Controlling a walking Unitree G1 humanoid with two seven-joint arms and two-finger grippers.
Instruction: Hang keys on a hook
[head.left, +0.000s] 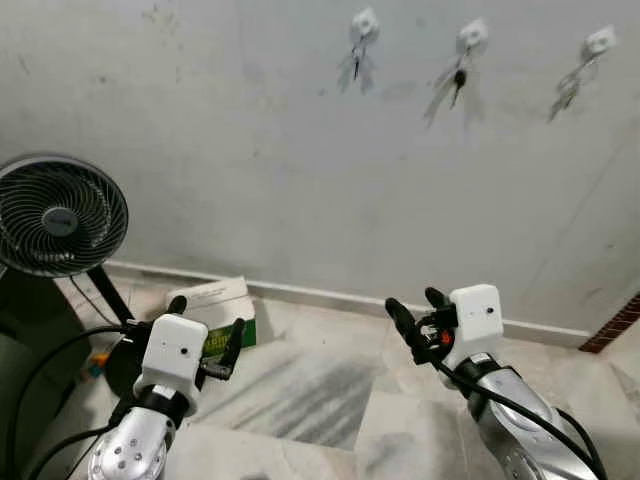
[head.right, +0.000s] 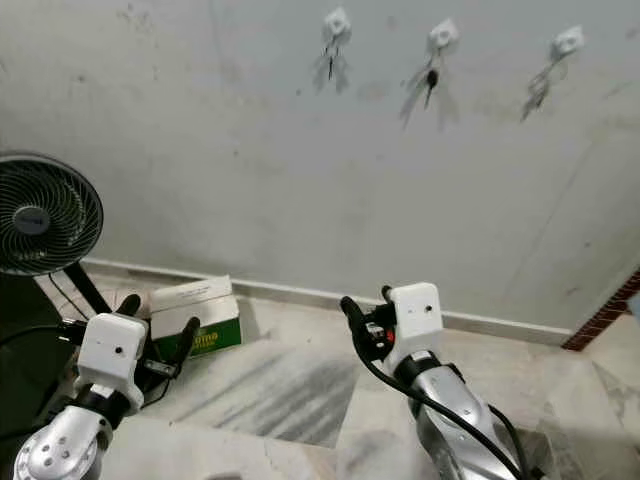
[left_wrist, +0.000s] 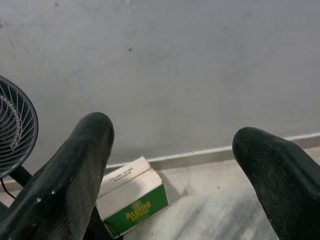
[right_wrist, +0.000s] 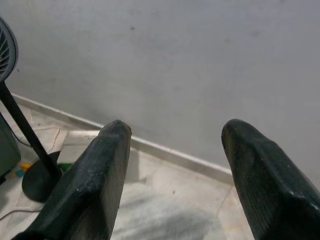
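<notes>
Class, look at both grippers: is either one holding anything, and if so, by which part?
Nothing is held. The left gripper and the right gripper are both open with nothing between their fingers. Keys hang on the wall hooks above.

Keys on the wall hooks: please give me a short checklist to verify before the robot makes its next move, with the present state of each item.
1. Three wall hooks in sight: ok, left hook, middle hook, right hook.
2. A free hook: not ok, each hook seems to carry keys.
3. Keys in a gripper: not ok, left gripper and right gripper are both open and hold nothing.
4. Grippers at hook height: not ok, both sit far below the hooks.
5. Floor near the wall: cannot tell fully; a green box and a fan stand at the left.
</notes>
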